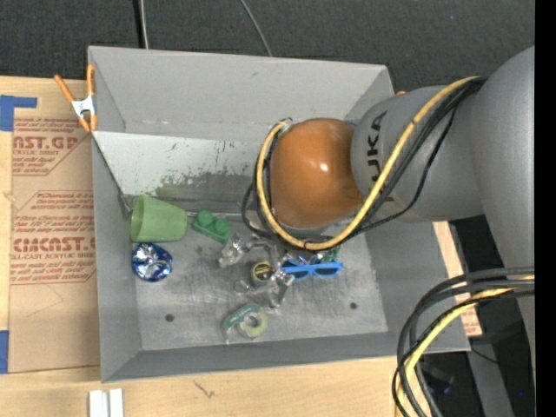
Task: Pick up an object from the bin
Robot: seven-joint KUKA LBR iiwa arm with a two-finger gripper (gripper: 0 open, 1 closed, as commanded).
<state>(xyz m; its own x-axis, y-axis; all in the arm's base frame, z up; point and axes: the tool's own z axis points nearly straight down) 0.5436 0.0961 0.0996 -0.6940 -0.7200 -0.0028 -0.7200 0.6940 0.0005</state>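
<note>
At the bin's (217, 85) left lie a green cup (158, 220) and a shiny blue ball (152, 261), with a small green block (211, 225) further in. Mid-bin, under the arm's orange cover (313, 174), the gripper (269, 259) hangs over small metallic clutter (234, 250), a blue clip (311, 269) just beside. Whether it is wide or narrow cannot be told.

Bin (234, 94): plain grey metal, dark scuffed streaks on back wall.
Cup (158, 220): light green, no pattern.
Small block (211, 225) beside it: deeper green.
Ball (152, 261): blue with shiny white-silver patches.
Flat piece (313, 269) near middle: bright blue.
Ring-shaped thing (249, 323) at front: pale, perhaps greenish-white; hard to tell.
Small clutter (234, 250): silvery, yellow speck.
Wrist cover (313, 174): glossy orange-brown.
Arm (486, 155): grey, black lettering.
Cables (261, 176): yellow and black.
Table (261, 393): light wood tone.
</note>
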